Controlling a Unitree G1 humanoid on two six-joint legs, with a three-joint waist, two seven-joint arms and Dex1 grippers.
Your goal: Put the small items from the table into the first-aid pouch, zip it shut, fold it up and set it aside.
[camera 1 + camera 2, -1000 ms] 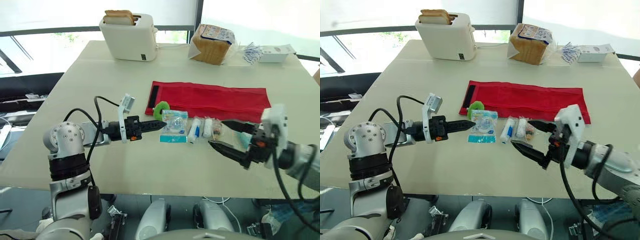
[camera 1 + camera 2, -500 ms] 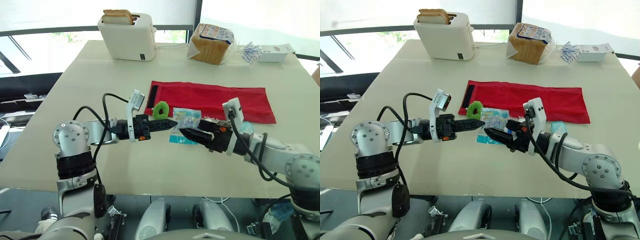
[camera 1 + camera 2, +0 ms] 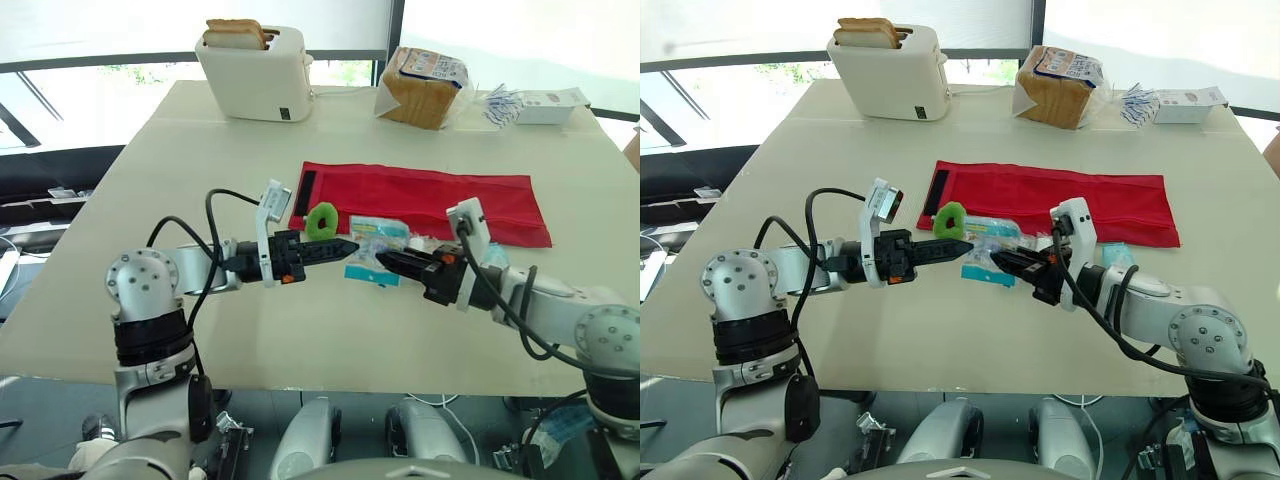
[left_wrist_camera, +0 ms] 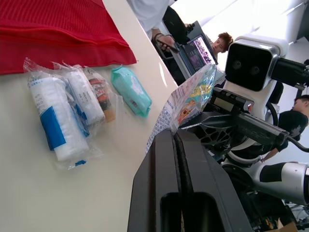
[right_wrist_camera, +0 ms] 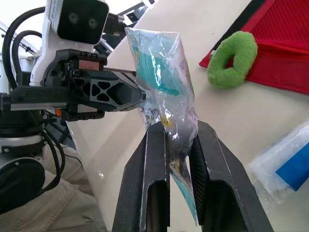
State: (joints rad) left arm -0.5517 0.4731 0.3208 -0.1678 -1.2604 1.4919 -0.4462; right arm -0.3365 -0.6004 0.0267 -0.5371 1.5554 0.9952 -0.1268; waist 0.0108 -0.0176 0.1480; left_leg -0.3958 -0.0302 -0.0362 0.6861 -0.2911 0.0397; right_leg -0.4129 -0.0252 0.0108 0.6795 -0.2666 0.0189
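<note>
The red first-aid pouch (image 3: 430,200) lies flat and spread out on the table, with a green ring (image 3: 322,220) at its near left corner. My right gripper (image 3: 388,260) is shut on a clear plastic packet (image 3: 378,245) with teal contents and holds it upright well above the table. My left gripper (image 3: 348,246) is shut, pointing right, its tip at the packet's edge (image 4: 186,104). Two gauze rolls (image 4: 53,116), a small brown packet (image 4: 102,93) and a teal packet (image 4: 130,92) lie in front of the pouch, partly hidden by my right arm in the eye views.
A white toaster (image 3: 258,75) with bread stands at the back left. A bagged bread loaf (image 3: 425,88) and a white box (image 3: 545,103) sit at the back right. People sit by a laptop (image 4: 193,46) beyond the table's right side.
My right gripper swung left from the table's front right and shut on the clear packet. My left gripper already held the packet and carried it right to my right gripper.
</note>
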